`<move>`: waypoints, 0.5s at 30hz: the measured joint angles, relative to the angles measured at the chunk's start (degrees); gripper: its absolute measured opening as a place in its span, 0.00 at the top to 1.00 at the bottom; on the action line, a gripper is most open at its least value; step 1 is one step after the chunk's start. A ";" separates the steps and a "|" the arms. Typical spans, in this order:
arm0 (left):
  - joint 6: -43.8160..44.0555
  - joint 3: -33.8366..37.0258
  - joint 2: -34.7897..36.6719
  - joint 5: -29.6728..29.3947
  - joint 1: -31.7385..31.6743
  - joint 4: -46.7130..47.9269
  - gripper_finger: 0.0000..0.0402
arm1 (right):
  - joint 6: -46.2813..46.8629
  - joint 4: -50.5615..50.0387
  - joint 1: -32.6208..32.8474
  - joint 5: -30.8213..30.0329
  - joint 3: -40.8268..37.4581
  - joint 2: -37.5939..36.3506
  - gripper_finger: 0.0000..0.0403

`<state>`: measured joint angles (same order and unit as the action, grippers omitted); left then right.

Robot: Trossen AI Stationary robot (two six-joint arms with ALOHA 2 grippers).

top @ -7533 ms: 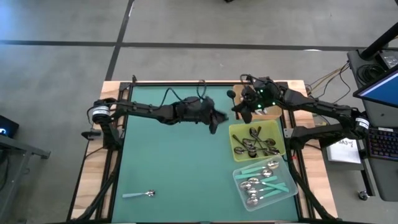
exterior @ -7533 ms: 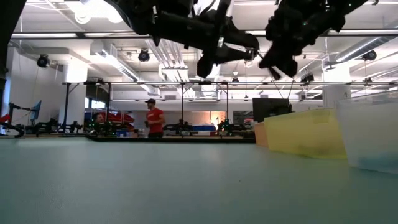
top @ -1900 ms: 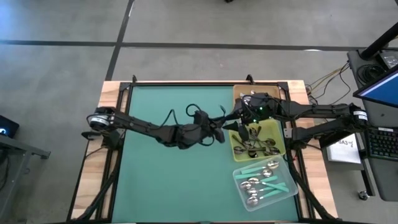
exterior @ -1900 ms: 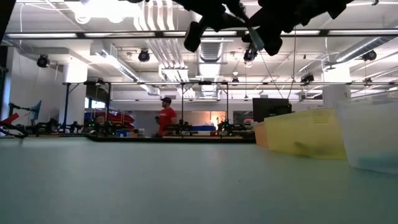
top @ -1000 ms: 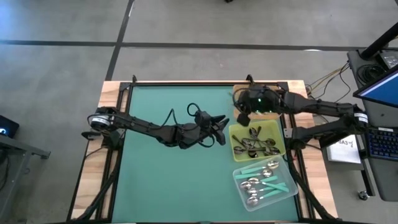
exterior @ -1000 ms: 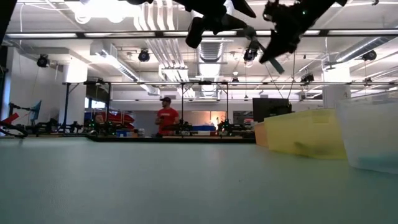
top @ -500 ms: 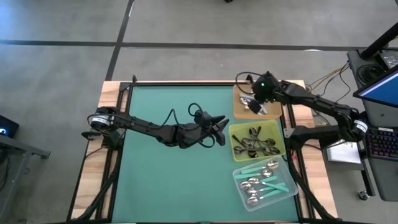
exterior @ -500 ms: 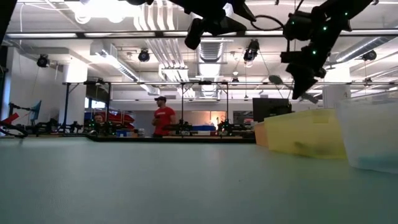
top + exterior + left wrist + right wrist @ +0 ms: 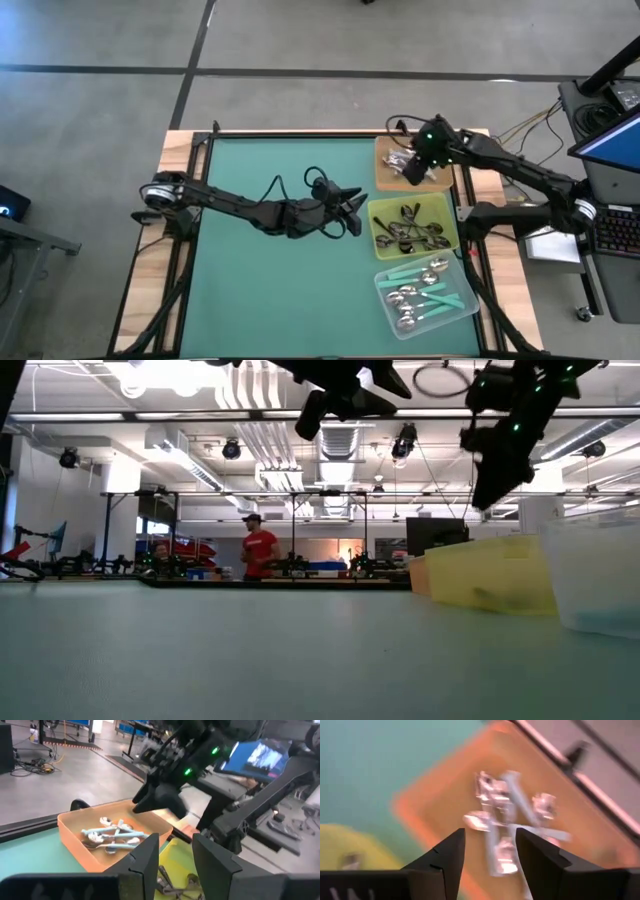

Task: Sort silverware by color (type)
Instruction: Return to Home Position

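Right end effector [image 9: 411,166] hung over the orange tray [image 9: 384,181] at the counter's [image 9: 270,280] right side. Its fingers were spread and empty; the right wrist view showed the open gap with the tray blurred below. Left end effector [image 9: 357,208] was just beside the yellow tray [image 9: 450,215], also spread and empty per its own wrist view.

In the high view the right arm covered much of the orange tray. The left wrist view showed the pale-blue-handled spoons [image 9: 111,834] piled in it. Dark spoons [image 9: 408,231] lay in the yellow tray, and teal-handled spoons [image 9: 425,293] with silver bowls in the clear tray [image 9: 462,302].

The low view gave only tray walls, both arms well above the counter, and a person [image 9: 260,550] in red far behind.
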<state>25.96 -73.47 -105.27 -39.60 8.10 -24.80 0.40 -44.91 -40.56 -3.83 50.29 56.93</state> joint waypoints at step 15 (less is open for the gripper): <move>-2.76 0.00 1.15 9.14 0.13 3.48 0.74 | 6.09 7.10 7.98 9.05 -9.72 -32.18 0.62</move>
<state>23.20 -73.47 -104.11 -30.45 8.23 -21.32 6.49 -37.81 -32.58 5.22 40.57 24.75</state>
